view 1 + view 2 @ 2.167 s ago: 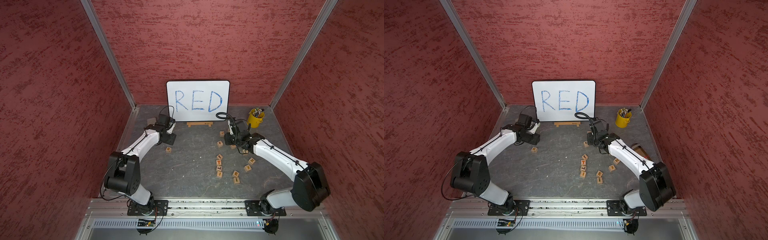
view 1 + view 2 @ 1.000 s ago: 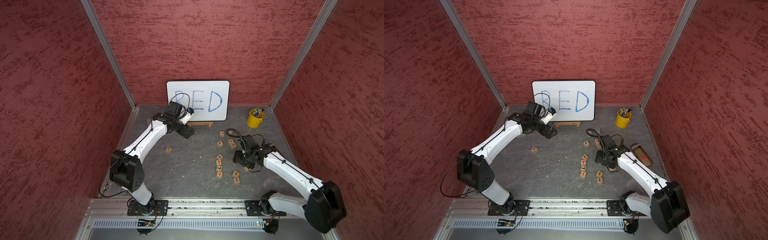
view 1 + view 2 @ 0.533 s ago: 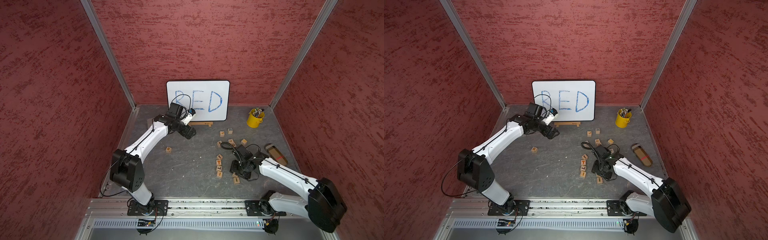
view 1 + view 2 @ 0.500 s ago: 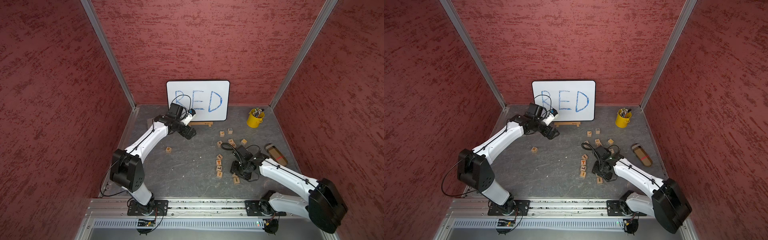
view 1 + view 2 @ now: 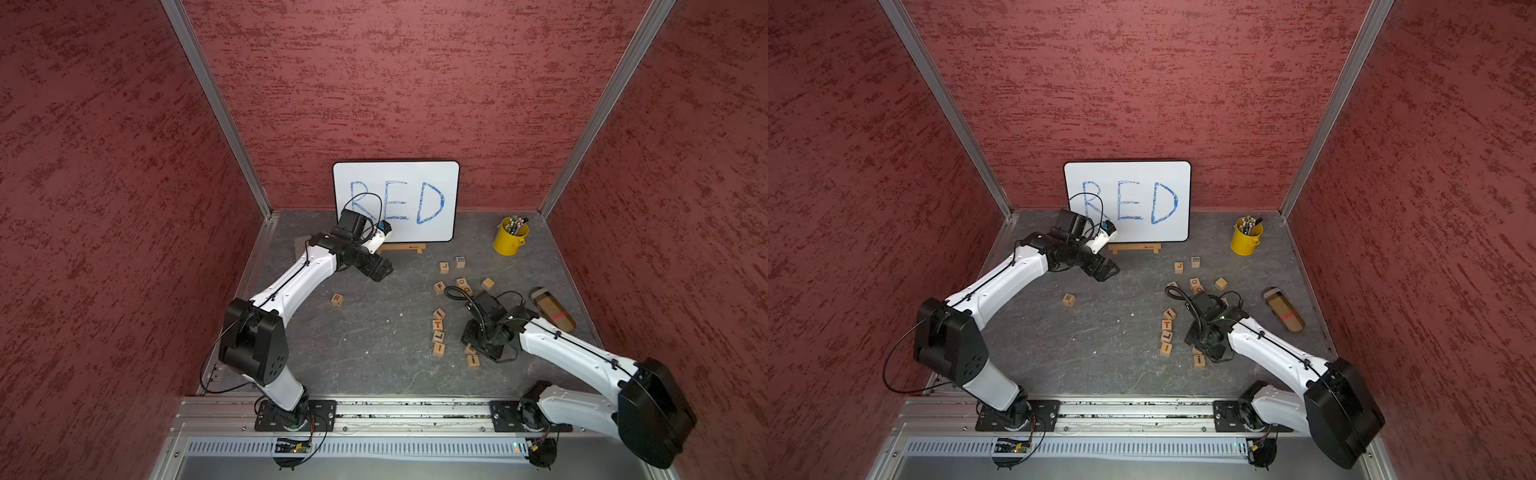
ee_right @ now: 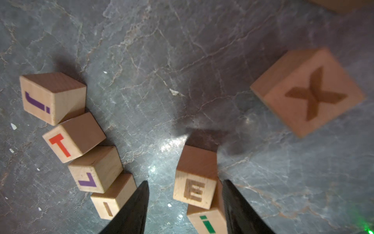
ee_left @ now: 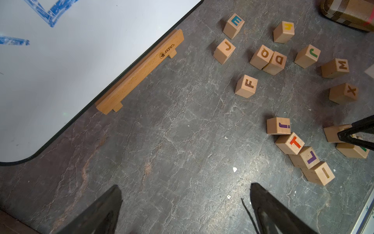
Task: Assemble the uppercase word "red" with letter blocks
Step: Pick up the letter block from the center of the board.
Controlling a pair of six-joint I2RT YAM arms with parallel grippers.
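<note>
Right pincer [image 6: 185, 182], as I saw it remotely, hung low over the worktop [image 6: 162, 60], jaws part-open astride the E block [image 6: 195, 188], one finger clear of it and nothing gripped; left pincer [image 7: 186, 185] stood wide and empty near the whiteboard [image 7: 60, 71]. The E block lay letter-face up on the worktop, touching a green-i block [image 6: 206, 222], with the R block [image 5: 337, 299] well apart and the D block [image 7: 278, 60] in the farther scatter. I judged it light, stiff and smooth-faced, a cube with no long axis, best taken by two opposite plain sides.
</note>
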